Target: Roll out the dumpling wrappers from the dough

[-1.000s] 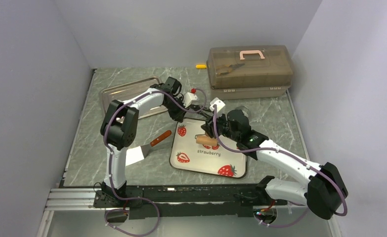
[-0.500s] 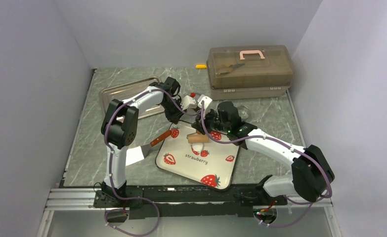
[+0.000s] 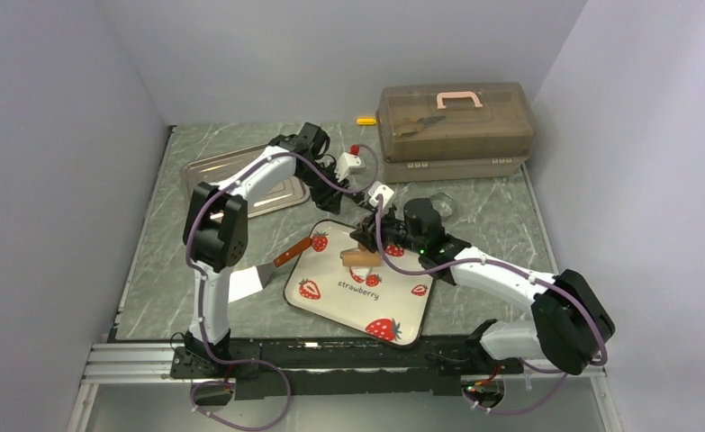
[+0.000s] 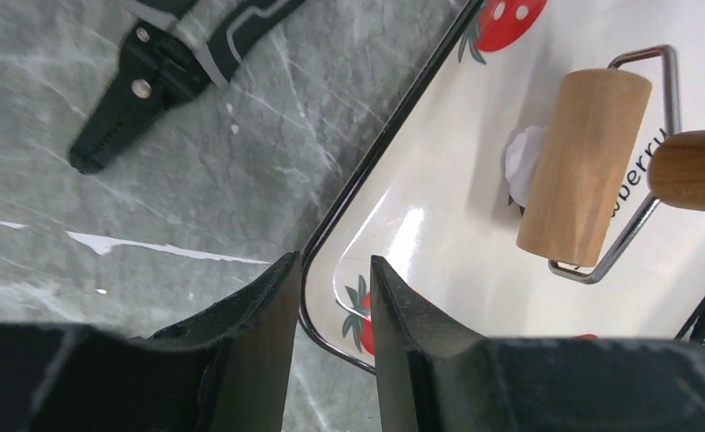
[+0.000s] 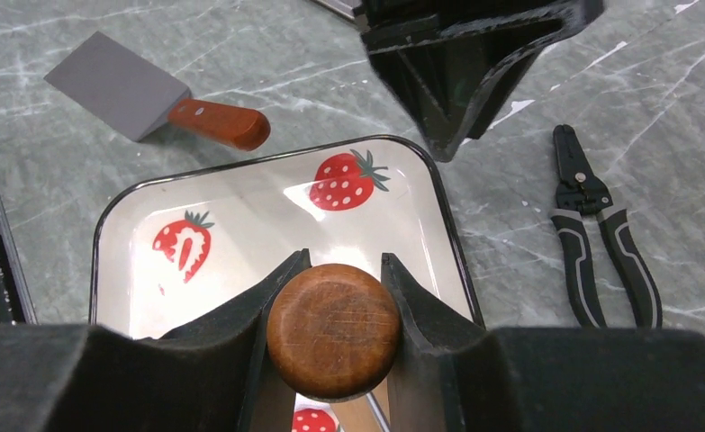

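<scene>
Above the plate [image 3: 326,310], right hand [image 5: 344,265] clamps the roller handle [image 5: 332,333]; left hand [image 4: 332,263] hovers parted, empty

The roller [image 4: 583,167] was smooth light wood, the dough [image 4: 521,155] was dull white, the strawberry plate [image 4: 438,247] was shiny, and the table [image 4: 150,207] looked like grey stone.

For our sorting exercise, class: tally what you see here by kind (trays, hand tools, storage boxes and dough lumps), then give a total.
Trays: 2 (strawberry tray, metal tray)
Hand tools: 3 (roller, spatula, pliers)
Storage boxes: 1 (lidded box)
Dough lumps: 1 (dough)
Total: 7
</scene>
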Available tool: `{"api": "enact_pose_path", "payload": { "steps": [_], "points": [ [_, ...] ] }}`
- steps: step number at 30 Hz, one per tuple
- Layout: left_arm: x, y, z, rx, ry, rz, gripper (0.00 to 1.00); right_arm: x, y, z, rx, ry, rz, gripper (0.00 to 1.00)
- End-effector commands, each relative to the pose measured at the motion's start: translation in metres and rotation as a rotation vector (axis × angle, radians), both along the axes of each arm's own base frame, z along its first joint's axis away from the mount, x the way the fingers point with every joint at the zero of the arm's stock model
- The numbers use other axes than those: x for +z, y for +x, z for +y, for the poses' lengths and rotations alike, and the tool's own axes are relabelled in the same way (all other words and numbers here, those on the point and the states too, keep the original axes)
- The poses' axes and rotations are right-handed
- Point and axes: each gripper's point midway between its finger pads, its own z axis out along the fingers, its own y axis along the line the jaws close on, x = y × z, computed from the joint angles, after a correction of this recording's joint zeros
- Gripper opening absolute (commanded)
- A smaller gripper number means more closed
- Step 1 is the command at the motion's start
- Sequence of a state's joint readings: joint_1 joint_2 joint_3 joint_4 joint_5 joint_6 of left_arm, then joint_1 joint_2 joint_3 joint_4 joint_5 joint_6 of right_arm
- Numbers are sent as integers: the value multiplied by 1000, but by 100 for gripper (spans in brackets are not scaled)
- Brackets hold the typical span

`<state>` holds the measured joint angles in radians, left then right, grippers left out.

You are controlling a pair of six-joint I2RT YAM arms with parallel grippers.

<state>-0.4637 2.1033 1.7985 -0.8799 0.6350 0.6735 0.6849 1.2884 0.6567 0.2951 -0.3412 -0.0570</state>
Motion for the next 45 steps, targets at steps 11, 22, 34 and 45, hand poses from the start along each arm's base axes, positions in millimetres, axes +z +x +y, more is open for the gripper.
{"api": "enact_pose_path", "payload": {
  "steps": [11, 22, 34, 45],
  "points": [
    [-60, 8, 32, 221, 209, -40, 42, -86, -37, -19, -66, -250, 87, 0],
    [-79, 7, 45, 234, 310, -37, 29, -118, -83, -26, -156, -267, 210, 0],
    [-82, 8, 44, 233, 324, -37, 9, -124, -118, -31, -160, -278, 272, 0],
    [-82, 6, 44, 225, 322, -30, 8, -62, -102, -3, -128, -204, 190, 0]
  ]
}}
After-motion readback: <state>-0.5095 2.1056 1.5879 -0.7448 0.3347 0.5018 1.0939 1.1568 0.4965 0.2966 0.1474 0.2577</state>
